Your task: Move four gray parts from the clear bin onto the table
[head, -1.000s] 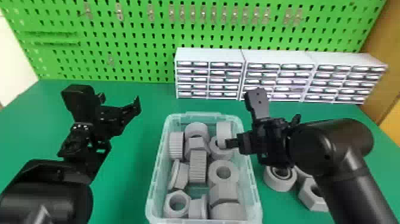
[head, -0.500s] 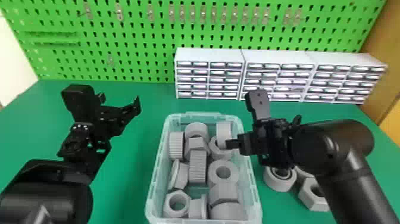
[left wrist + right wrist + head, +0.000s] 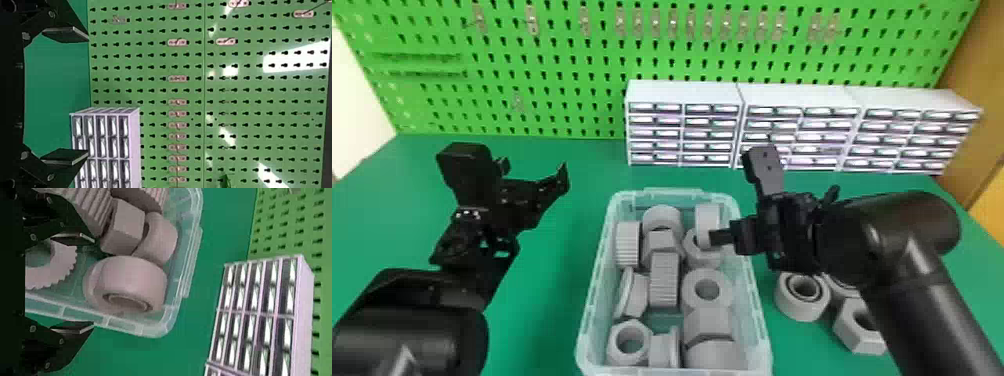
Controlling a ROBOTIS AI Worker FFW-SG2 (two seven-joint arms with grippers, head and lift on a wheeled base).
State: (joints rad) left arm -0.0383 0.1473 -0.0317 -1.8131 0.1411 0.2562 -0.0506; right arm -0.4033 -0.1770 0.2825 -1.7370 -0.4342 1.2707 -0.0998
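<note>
Three drawer cabinets behind the clear bin — pegboard beyond.

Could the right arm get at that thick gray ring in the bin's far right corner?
Probably yes: its claw hangs open near the ring, with nothing visible between them, though the bin's rim, seemingly close to one finger, might interfere.

The left gripper and right gripper hold 2 fingers apart each.
</note>
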